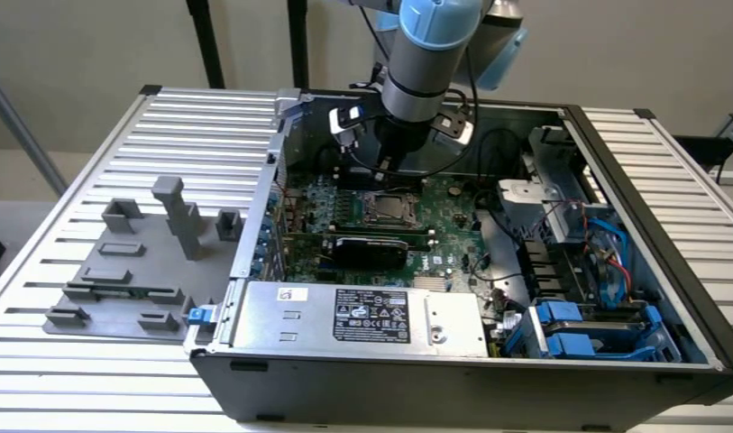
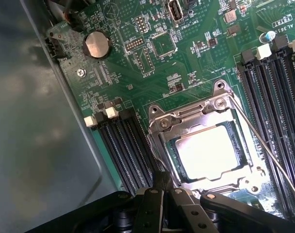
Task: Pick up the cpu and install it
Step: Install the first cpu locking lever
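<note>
The tool (image 2: 162, 194) hangs inside the open computer case (image 1: 655, 180), its fingers pressed together on nothing, the tip just beside the edge of the socket frame (image 2: 159, 124); the cpu (image 2: 208, 150) lies flat within that frame, its metal top shining, on the green motherboard (image 2: 138, 63); dark memory slots (image 2: 128, 145) flank the socket; below, in the exterior view, sits the silver power supply (image 1: 366, 316); on the ribbed bench (image 1: 89, 352) rests a grey fixture (image 1: 138, 271).

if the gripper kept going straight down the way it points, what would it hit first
Most likely the socket frame on the motherboard, at its near edge, with the cpu seated just beyond. The shut gripper hangs right above that edge, though depth is hard to judge.
</note>
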Action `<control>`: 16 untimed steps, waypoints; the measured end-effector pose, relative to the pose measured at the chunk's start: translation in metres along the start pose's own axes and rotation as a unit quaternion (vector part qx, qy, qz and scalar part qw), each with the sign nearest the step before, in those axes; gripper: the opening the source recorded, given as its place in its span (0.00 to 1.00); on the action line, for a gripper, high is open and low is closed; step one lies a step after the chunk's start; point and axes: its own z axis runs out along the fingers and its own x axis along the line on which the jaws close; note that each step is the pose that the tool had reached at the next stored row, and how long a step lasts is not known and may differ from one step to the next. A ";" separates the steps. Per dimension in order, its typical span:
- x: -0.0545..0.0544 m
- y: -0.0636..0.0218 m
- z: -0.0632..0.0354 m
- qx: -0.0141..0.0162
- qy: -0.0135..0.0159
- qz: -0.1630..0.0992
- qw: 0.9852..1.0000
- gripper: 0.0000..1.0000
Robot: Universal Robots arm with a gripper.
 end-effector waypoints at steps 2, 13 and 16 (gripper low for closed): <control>0.000 0.0009 0.0001 0.000 0.000 0.003 1.000 0.11; 0.005 0.0116 0.0002 -0.002 0.002 0.014 1.000 0.11; 0.005 0.0129 0.0010 -0.003 0.003 0.016 1.000 0.11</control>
